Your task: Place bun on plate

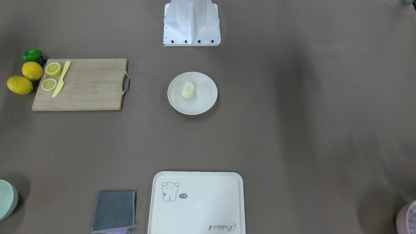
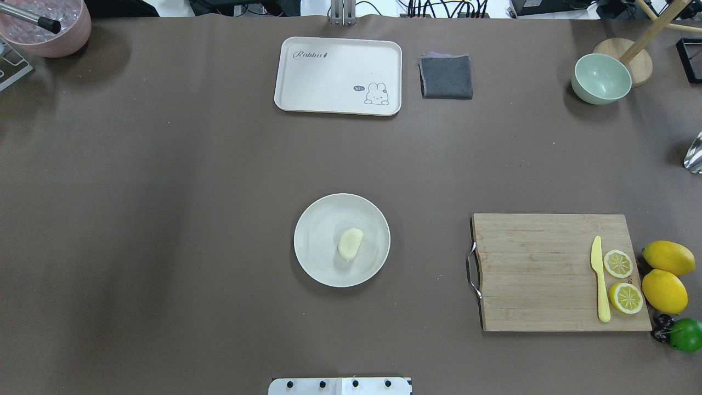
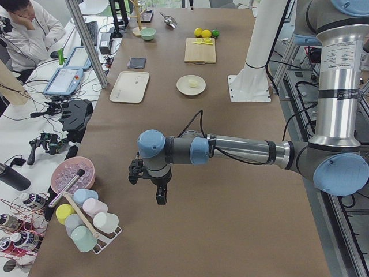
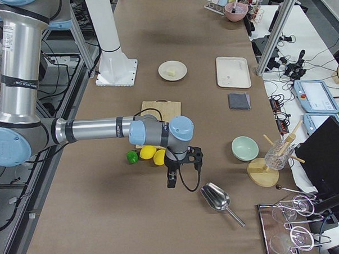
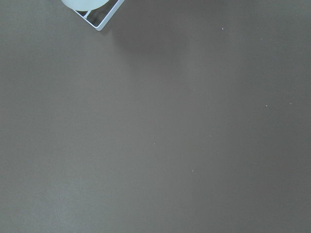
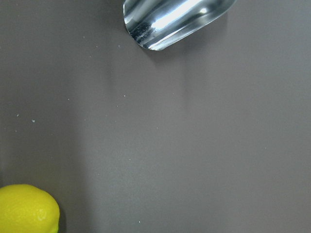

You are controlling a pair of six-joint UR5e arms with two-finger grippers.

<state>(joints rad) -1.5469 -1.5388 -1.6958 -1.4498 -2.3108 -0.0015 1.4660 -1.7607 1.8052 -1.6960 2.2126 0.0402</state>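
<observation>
The pale cream bun (image 1: 188, 90) (image 2: 350, 243) lies near the middle of the round off-white plate (image 1: 203, 97) (image 2: 321, 230), at the table's centre in front of the robot's base. Both show small in the side views: bun (image 3: 193, 83) on plate (image 3: 183, 88), bun (image 4: 170, 72) on plate (image 4: 179, 66). My left gripper (image 3: 161, 198) hangs above the bare table far off at the left end. My right gripper (image 4: 171, 181) hangs at the right end beside the lemons. Each shows only in a side view, so I cannot tell whether it is open or shut.
A cream tray (image 2: 338, 75) and grey cloth (image 2: 446, 77) lie at the far edge. A cutting board (image 2: 537, 271) holds lemon slices and a yellow knife (image 2: 601, 280); lemons (image 2: 664, 291) lie beside it. Also a green bowl (image 2: 600, 78), metal scoop (image 4: 216, 198), cup rack (image 3: 86, 222), and seated person (image 3: 29, 29).
</observation>
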